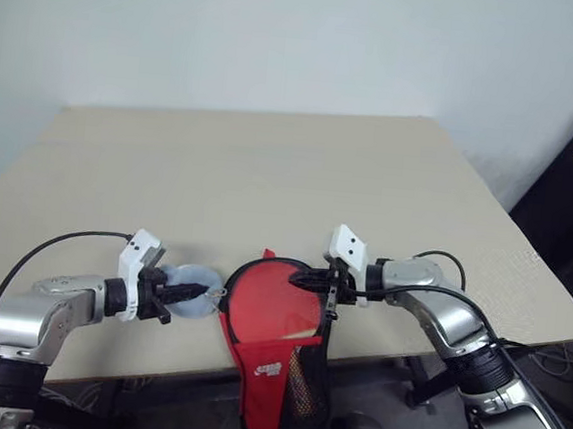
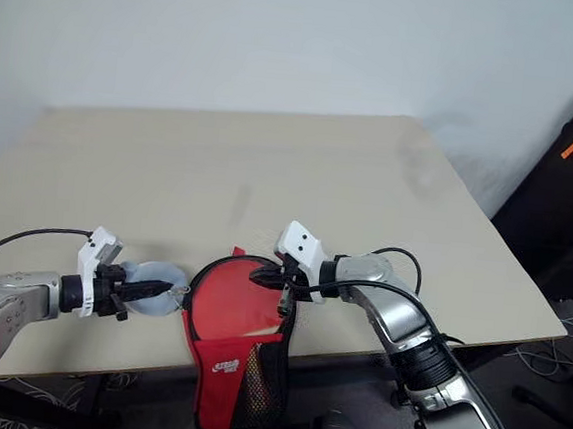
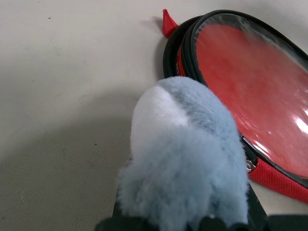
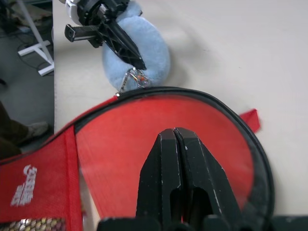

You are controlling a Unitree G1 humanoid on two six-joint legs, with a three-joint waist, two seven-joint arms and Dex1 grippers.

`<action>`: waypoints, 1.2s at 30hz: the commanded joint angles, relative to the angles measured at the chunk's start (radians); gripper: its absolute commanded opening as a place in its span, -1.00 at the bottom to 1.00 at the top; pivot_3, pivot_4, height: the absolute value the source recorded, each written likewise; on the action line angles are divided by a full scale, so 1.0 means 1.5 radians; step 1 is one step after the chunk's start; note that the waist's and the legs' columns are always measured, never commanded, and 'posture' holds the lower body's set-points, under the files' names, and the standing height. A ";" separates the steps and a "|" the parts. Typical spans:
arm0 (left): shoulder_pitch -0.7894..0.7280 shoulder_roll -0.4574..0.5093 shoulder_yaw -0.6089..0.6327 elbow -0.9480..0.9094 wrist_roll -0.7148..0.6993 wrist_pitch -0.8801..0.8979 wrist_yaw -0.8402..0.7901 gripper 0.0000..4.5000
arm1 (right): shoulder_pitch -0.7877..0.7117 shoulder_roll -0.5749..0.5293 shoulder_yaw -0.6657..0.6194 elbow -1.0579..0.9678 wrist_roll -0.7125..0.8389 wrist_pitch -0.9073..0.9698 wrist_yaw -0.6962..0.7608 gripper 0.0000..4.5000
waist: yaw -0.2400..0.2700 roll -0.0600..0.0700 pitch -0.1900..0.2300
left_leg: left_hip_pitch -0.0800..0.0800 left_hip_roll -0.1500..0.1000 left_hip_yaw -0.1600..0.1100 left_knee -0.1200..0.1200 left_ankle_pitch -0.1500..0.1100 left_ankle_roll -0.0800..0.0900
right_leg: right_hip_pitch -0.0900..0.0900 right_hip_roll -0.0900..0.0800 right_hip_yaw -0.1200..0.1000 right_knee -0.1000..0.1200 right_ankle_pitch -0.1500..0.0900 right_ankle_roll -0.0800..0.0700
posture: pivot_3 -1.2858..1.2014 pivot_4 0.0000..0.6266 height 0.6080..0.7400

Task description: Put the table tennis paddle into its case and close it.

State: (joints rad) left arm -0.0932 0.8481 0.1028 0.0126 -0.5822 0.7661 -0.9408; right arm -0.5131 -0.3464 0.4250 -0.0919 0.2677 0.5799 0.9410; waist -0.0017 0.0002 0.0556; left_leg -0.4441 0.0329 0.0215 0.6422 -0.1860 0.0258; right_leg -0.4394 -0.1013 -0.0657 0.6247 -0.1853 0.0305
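Your table (image 1: 270, 173) is a broad beige top, and everything sits at its near edge. The case (image 1: 279, 359) lies there with its round red head on the table and its narrow mesh end hanging off the near edge toward you. Through the clear panel you see the red face of the table tennis paddle (image 3: 260, 82) inside the round head; the black zip rim stands open along the far-left side. Your right gripper (image 1: 329, 283) comes in from the right with its fingers clenched together — they lie over the right rim of the case, tips pointing left across the red panel. Your left gripper (image 1: 191, 291) reaches in from the left — its fingers grasp the grey-blue pom-pom (image 4: 144, 48), just left of the case's rim.
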 commanded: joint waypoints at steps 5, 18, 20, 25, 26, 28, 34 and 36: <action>0.014 0.035 0.009 0.029 0.041 -0.002 0.004 -0.80 | -0.025 0.060 0.024 0.043 -0.029 -0.043 -0.012 -1.00 | -0.001 0.000 0.000 | 0.000 0.000 0.001 0.000 0.000 0.000 | 0.000 0.001 0.001 0.000 0.000 0.000 | 0.03 -1.00 0.50; 0.025 0.056 0.012 0.050 0.062 -0.027 -0.001 -0.80 | -0.030 0.149 0.047 0.188 -0.090 -0.112 -0.046 -1.00 | -0.017 -0.001 -0.005 | 0.000 0.001 0.001 -0.002 0.000 -0.001 | -0.001 0.001 0.001 0.000 0.001 0.000 | 0.03 -1.00 0.50; 0.029 0.059 0.014 0.052 0.060 -0.029 -0.001 -0.80 | -0.031 0.156 0.048 0.202 -0.097 -0.120 -0.047 -1.00 | -0.019 -0.001 -0.006 | 0.000 0.001 0.001 -0.002 0.000 -0.001 | -0.001 0.002 0.001 0.000 0.001 -0.001 | 0.03 -1.00 0.50; 0.041 0.069 0.020 0.051 0.059 -0.036 0.002 -0.80 | -0.028 0.167 0.051 0.228 -0.112 -0.123 -0.049 -1.00 | -0.026 -0.001 -0.006 | 0.001 0.003 0.001 -0.002 -0.001 -0.003 | -0.001 0.004 0.002 0.001 0.001 -0.002 | 0.03 -1.00 0.50; 0.043 0.070 0.021 0.050 0.059 -0.036 0.003 -0.80 | -0.028 0.169 0.051 0.233 -0.113 -0.121 -0.050 -1.00 | -0.028 -0.001 -0.006 | 0.002 0.003 0.001 -0.002 -0.001 -0.003 | -0.001 0.004 0.002 0.001 0.000 -0.002 | 0.03 -1.00 0.50; 0.049 0.077 0.019 0.043 0.063 -0.039 0.004 -0.80 | -0.027 0.172 0.052 0.239 -0.117 -0.120 -0.049 -1.00 | -0.028 -0.001 -0.007 | 0.002 0.004 0.001 -0.002 -0.001 -0.004 | -0.001 0.005 0.002 0.001 0.001 -0.002 | 0.03 -1.00 0.50; 0.065 0.114 0.002 0.037 0.094 -0.066 -0.006 -0.80 | -0.024 0.179 0.056 0.251 -0.126 -0.121 -0.048 -1.00 | -0.030 -0.003 -0.009 | 0.011 0.010 0.008 -0.005 -0.004 -0.008 | 0.003 0.011 0.007 0.001 -0.001 -0.005 | 0.03 -1.00 0.50; 0.071 0.135 -0.011 0.043 0.120 -0.088 -0.012 -0.80 | -0.023 0.181 0.058 0.254 -0.129 -0.120 -0.048 -1.00 | -0.032 -0.004 -0.010 | 0.011 0.011 0.010 -0.006 -0.004 -0.008 | 0.001 0.011 0.009 0.002 -0.001 -0.006 | 0.03 -1.00 0.50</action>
State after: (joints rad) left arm -0.0068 0.9930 0.0869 0.0252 -0.5135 0.6440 -0.9825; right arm -0.5366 -0.0787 0.5097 0.2890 0.0898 0.4113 0.8717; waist -0.0495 -0.0061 0.0412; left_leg -0.4276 0.0503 0.0382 0.6324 -0.1915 0.0139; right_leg -0.4394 -0.0839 -0.0505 0.6279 -0.1864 0.0207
